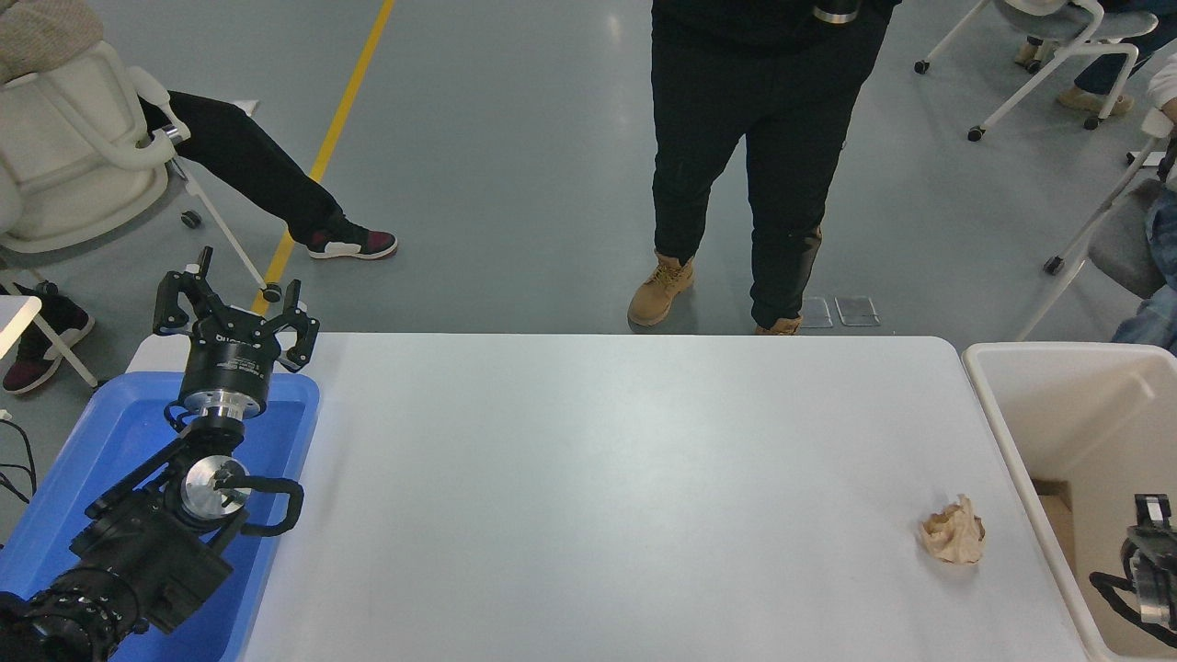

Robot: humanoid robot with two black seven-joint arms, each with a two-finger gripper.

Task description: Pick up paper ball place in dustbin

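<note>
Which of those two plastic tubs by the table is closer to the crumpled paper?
The cream-white dustbin at the table's right end. The paper ball lies just beside its wall, while the blue tray sits at the far left end.

The paper ball (953,531) is tan, mottled paler in its creases, on a plain white worktop (588,478). The dustbin (1021,432) is cream-white. Under the black left gripper (234,308) and its black fingers (170,299) lies a bright blue tray (101,432). A person (745,138) wears black trousers and tan boots.
</note>
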